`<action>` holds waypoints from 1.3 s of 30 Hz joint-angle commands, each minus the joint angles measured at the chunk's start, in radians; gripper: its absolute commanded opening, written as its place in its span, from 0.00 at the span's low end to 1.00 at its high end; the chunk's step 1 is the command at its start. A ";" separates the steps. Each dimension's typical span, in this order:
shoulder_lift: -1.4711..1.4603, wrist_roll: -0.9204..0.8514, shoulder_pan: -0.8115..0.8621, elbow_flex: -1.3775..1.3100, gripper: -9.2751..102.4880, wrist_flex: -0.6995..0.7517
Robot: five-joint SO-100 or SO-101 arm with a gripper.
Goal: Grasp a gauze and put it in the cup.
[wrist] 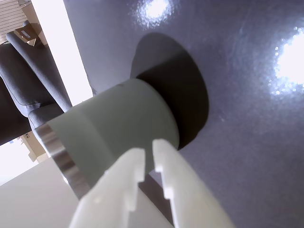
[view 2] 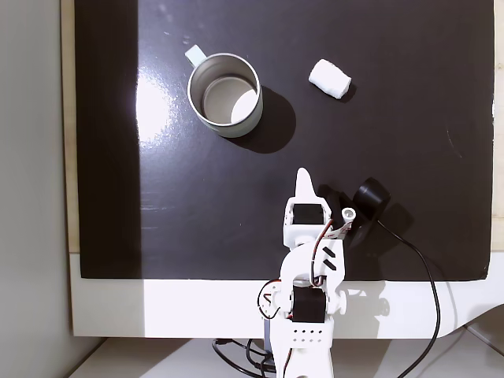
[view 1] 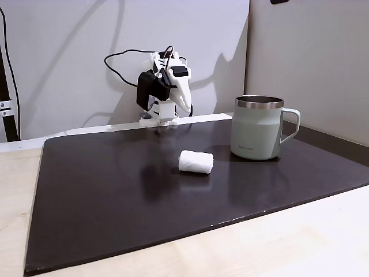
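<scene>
The gauze point(view 1: 196, 161) is a small white roll lying on its side on the black mat, left of the cup point(view 1: 256, 135) in a fixed view. From above, the gauze point(view 2: 329, 79) lies to the right of the upright sage-green cup point(view 2: 250, 118), whose inside looks empty. My white gripper point(view 2: 303, 177) is shut and holds nothing, folded back near the arm's base and well short of both. Seen from the front, the gripper point(view 1: 185, 104) points downward at the back of the mat. In the wrist view the gripper point(wrist: 148, 147) has its fingers nearly together in front of the cup point(wrist: 118, 123).
The black mat point(view 1: 115, 202) covers most of the light table point(view 1: 323, 242). A black cable point(view 2: 429, 276) runs from the gripper's camera back over the mat's edge beside the arm. A grey chair point(wrist: 28, 90) stands beyond the table edge in the wrist view.
</scene>
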 commanded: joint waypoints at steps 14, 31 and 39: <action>0.012 -0.061 -0.055 -0.006 0.08 0.002; -0.215 0.086 -0.081 -0.296 0.08 0.052; -0.761 0.245 -0.034 -0.747 0.08 0.087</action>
